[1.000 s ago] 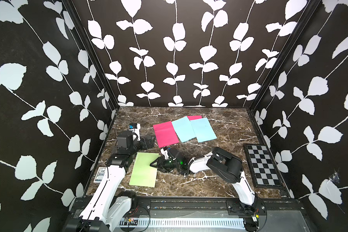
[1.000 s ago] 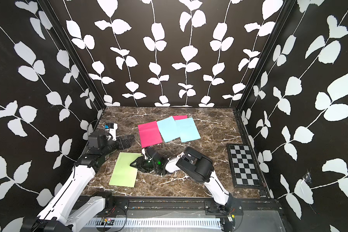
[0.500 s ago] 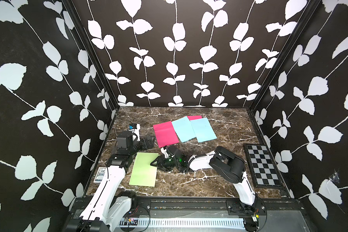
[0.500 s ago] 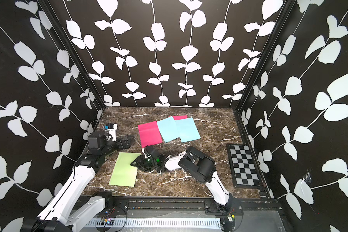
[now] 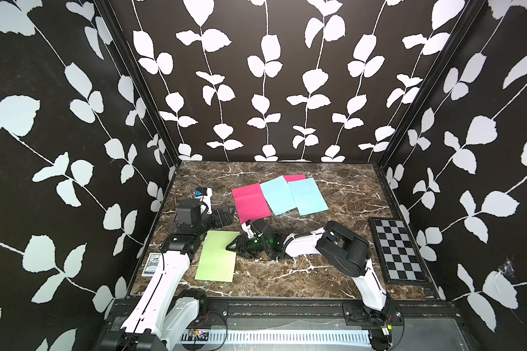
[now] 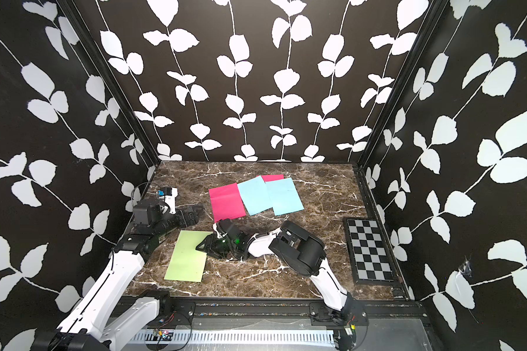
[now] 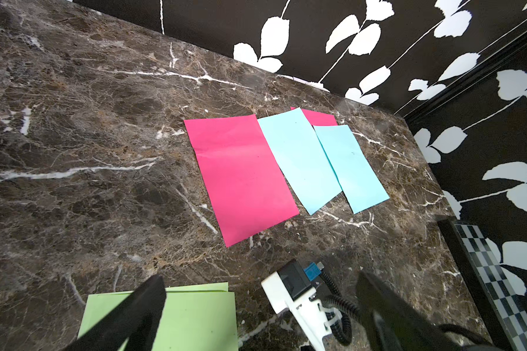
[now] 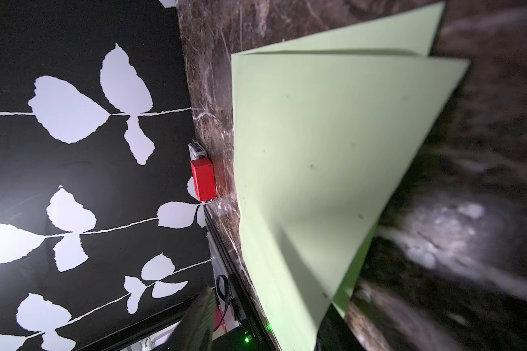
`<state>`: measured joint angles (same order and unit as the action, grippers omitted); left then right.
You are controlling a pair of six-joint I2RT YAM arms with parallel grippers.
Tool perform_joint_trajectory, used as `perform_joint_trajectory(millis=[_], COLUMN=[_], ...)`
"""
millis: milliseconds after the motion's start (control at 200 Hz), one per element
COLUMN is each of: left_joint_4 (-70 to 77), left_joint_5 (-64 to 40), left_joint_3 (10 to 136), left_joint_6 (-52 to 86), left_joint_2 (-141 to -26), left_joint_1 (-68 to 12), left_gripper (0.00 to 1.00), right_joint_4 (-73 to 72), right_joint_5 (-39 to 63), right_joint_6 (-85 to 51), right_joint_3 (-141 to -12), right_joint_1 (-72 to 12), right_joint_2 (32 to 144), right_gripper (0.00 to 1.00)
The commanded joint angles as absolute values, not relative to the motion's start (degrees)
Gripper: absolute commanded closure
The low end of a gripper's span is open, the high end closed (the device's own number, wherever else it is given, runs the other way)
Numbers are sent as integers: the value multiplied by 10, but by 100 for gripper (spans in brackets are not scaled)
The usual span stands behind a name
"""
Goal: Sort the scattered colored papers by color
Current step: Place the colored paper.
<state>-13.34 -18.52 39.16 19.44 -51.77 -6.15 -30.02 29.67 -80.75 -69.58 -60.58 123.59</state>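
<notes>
Green sheets (image 5: pixel 216 258) are sitting stacked near-left on the desk (image 5: pixel 286 273), right hand (image 5: pixel 232 244) half-spread at their edge and probably needing a clean lift-off without dragging the top one, left hand (image 5: pixel 225 215) idling wide open, pink sheets (image 5: pixel 250 202) and blue sheets (image 5: pixel 277 194) waiting behind.

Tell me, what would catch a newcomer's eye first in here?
The black walls with white leaf vines dominate everything. On the dark marble table, a magenta sheet and two pale blue sheets glow toward the back, and light green sheets lie at the left front, where the right arm reaches across to them.
</notes>
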Motion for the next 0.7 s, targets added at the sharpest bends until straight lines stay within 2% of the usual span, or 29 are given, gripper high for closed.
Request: perform_joint_trajectory(millis=[0, 70, 345, 695], left_joint_4=[-124, -123, -113, -111], left_joint_5=[-195, -195, -204, -205], left_joint_3=[389, 391, 392, 387], left_joint_6=[186, 186, 187, 187], left_joint_2=[-508, -510, -523, -527], left_joint_1=[-57, -57, -57, -56], left_gripper=[1, 1, 1, 1], right_joint_4=[-297, -290, -233, -246], right_joint_5=[301, 298, 288, 299], right_joint_6=[-823, -819, -790, -795], right_joint_3=[-713, -710, -710, -723], right_joint_1=[-603, -603, -600, -595], right_joint_2=[1242, 1238, 1211, 1226], right_gripper=[48, 42, 38, 36])
